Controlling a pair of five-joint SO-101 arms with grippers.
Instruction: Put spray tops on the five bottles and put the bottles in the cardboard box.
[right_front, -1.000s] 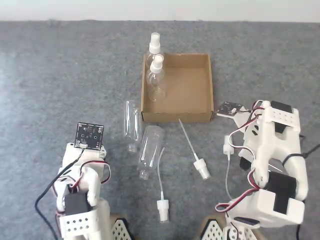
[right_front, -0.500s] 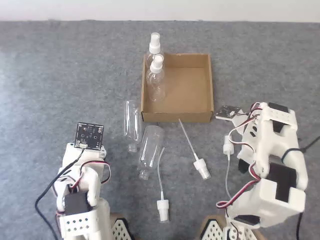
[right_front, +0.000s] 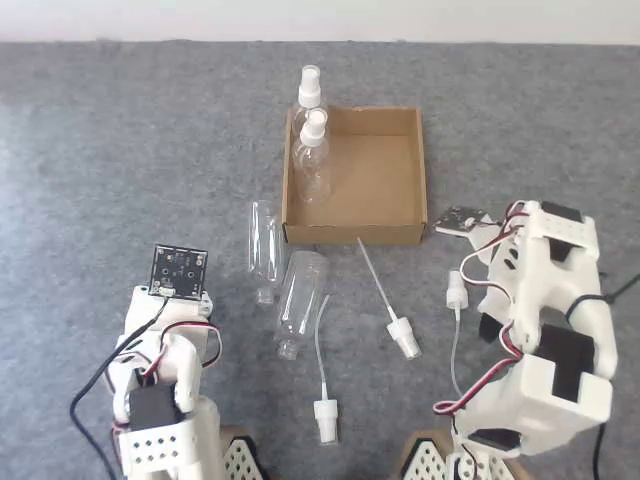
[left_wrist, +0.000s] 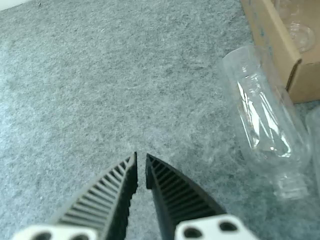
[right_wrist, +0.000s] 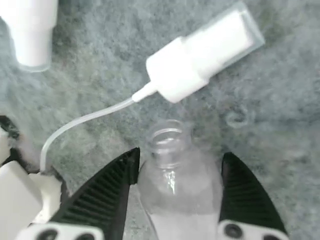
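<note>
A: Step in hand, as it may be judged?

B: Capping of a third bottle. An uncapped held bottle (right_wrist: 172, 175) is clamped between the jaws of the right gripper (right_wrist: 180, 152) at four o'clock of the table, with its mouth open. A top (right_wrist: 200, 55) is seen lying on the mat (left_wrist: 100, 75) just beyond that mouth, and its thin tube curls back beside the gripper.

A: And the left gripper?

B: The left gripper (left_wrist: 141, 172) is held over bare mat at eight o'clock, jaws drawn together on nothing. A loose bottle (left_wrist: 265, 120) lies at one o'clock of it, near the box (right_front: 400, 235).

A: How much is counted as done?

B: Two bottles are capped. One capped bottle (right_front: 312, 160) stands inside the box at its ten o'clock corner; the other capped bottle (right_front: 309, 88) stands just inside the rim at nine o'clock. A second loose bottle (right_front: 300, 300) lies at the box's seven o'clock, and two spare tops (right_front: 400, 330) are left near six o'clock.

A: What is called for next?

B: The nearby top should probably be fetched by the free left gripper. Its bent tube must be threaded into the narrow mouth, so careful lining-up is needed while the bottle is kept steady. Then the collar must be seated.
</note>
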